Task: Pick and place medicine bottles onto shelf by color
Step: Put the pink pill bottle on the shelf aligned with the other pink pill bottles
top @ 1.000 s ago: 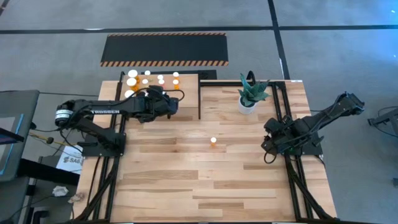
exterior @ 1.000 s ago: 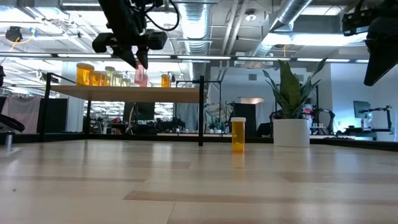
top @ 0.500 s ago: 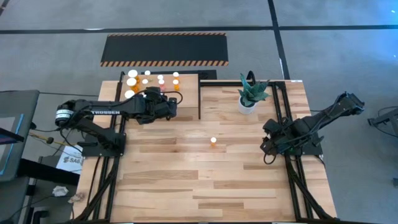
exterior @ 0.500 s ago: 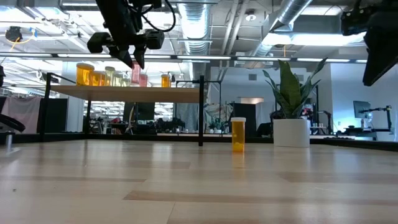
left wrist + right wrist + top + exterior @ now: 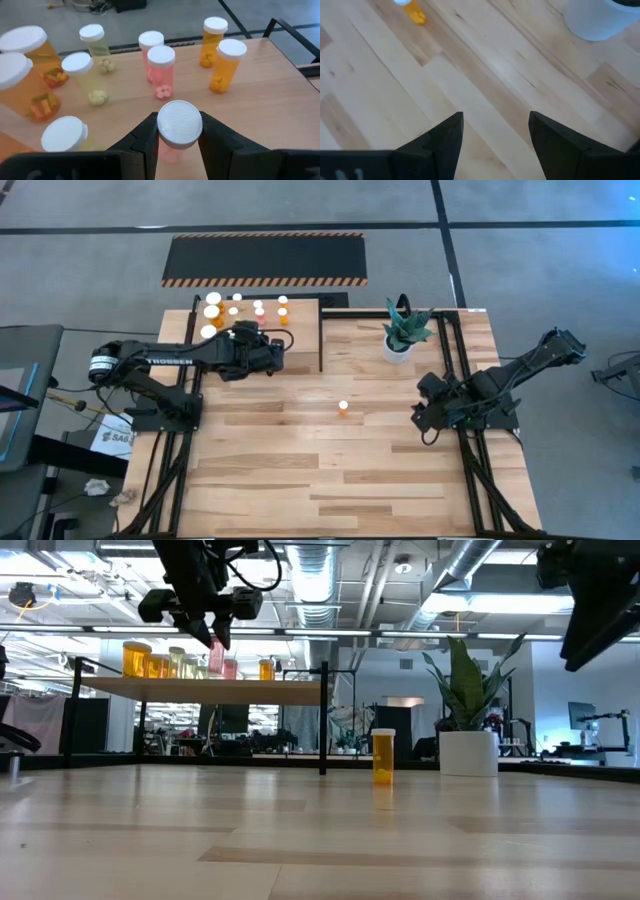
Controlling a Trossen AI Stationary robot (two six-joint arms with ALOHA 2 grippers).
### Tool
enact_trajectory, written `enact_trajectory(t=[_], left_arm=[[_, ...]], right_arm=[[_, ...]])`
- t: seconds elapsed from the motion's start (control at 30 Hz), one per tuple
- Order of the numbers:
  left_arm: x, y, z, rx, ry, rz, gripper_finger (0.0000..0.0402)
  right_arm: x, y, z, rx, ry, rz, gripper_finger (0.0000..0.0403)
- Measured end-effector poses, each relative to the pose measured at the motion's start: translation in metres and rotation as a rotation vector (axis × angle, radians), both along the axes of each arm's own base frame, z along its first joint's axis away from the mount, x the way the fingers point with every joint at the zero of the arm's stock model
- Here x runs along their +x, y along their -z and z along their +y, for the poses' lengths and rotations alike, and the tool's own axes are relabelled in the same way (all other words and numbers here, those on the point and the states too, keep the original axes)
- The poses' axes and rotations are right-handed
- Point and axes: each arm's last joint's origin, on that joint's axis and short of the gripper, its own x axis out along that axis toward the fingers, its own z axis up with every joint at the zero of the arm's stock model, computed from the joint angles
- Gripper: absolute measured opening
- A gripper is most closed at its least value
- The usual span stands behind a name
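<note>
The light-wood shelf (image 5: 302, 330) stands at the table's far left and carries several white-capped medicine bottles: orange (image 5: 223, 65), yellowish (image 5: 85, 75) and pink (image 5: 161, 70). My left gripper (image 5: 179, 137) hovers over the shelf's near part, shut on a pink bottle (image 5: 216, 656). One orange bottle (image 5: 343, 407) stands upright on its base near the table's middle. My right gripper (image 5: 495, 140) hangs open over the table's right side, to the right of that bottle, with nothing between its fingers. My left gripper pinches the pink bottle between its two fingers at its white cap (image 5: 179, 125) and the neck just below. The fingers (image 5: 212, 142) slant downward from the table's left side. The bottle is lifted clear above the shelf, cap uppermost, its pink body (image 5: 169, 152) below the fingers.
A white pot with a green plant (image 5: 400, 340) stands at the table's far right. A black upright post (image 5: 323, 720) marks the shelf's right end. A black mat with orange-striped edges (image 5: 265, 260) lies on the floor beyond the table. Bare planks (image 5: 330, 470) fill the table's near half.
My right gripper has tipped, its fingertips swinging a little toward the table's middle, and it stays open. My left gripper keeps the pink bottle over the shelf, nearly still.
</note>
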Motion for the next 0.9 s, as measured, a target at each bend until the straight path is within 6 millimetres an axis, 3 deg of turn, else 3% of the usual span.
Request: enact_trajectory(t=[0.43, 0.9], left_arm=[[0.0, -0.001, -0.001, 0.029, -0.019, -0.018, 0.01], [-0.001, -0.001, -0.016, 0.077, 0.011, 0.006, 0.01]], right_arm=[[0.01, -0.004, 0.005, 0.056, 0.0, -0.111, 0.0249], [0.012, -0.005, 0.006, 0.067, 0.0, -0.133, 0.0249]])
